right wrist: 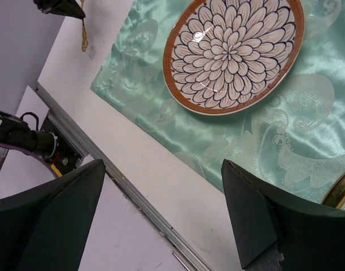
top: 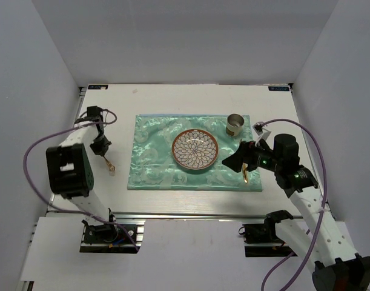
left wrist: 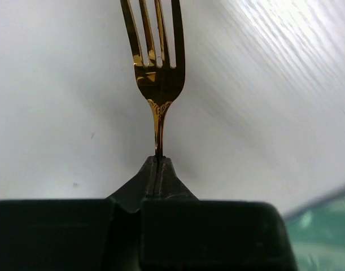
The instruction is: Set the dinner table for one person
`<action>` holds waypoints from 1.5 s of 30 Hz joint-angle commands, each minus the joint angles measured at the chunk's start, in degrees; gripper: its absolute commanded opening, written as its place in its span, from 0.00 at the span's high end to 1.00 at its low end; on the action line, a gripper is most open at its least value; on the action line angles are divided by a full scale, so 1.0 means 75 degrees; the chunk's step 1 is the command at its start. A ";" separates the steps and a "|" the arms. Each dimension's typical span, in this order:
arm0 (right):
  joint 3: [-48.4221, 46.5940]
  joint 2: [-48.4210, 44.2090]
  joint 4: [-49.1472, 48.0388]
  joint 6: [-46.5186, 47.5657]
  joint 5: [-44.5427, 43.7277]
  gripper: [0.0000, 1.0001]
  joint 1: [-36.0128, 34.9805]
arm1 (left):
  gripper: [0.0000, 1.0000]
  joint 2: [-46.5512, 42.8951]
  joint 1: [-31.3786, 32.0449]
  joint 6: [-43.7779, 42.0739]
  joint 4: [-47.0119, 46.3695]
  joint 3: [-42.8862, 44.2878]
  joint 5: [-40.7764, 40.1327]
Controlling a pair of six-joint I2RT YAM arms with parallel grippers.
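Left gripper (left wrist: 158,164) is clamped shut on gold fork (left wrist: 160,84) by its handle end, probably to be laid beside plate (top: 195,149); right gripper (right wrist: 164,192) is spread wide, empty.

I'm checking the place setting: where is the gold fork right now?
In the top view, the gold fork is at the left, pinched by its handle in the left tool, over bare dinner table left of the green cloth.

The placemat (top: 154,160) lies centrally on the dinner table (top: 172,97). The plate (top: 195,149) sits at its middle, the cup (top: 235,125) on its far right corner, and a piece of cutlery (top: 245,176) on it just right of the plate. The fork (left wrist: 158,73) is left of the placemat over bare tabletop, its handle pinched in the left gripper (left wrist: 158,162).
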State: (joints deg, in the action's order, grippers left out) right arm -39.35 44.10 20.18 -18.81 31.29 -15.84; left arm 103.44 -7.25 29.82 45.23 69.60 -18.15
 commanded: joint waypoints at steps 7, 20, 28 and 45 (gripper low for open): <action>-0.0144 -0.0629 0.0471 -0.0153 0.0083 0.11 -0.0010 | 1.00 -0.4229 0.0485 -0.1339 -0.2433 -0.1838 0.4956; -0.0003 -0.1602 0.1293 -0.0082 -0.0386 0.11 -0.0010 | 1.00 -0.2110 0.2302 -0.1926 -0.0841 -0.1113 0.3981; -0.0027 -0.1754 0.1516 0.0000 -0.0492 0.11 -0.0010 | 1.00 -0.1570 0.2454 -0.1844 -0.0828 -0.1007 0.3733; -0.0143 -0.1942 0.1902 0.0351 -0.0597 0.11 0.0002 | 1.00 -0.0327 0.2782 -0.1902 -0.0242 -0.0210 0.3088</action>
State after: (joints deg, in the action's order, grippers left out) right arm -38.52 30.26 33.63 -18.06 27.20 -15.84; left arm 102.17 13.50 16.32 42.63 66.52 6.20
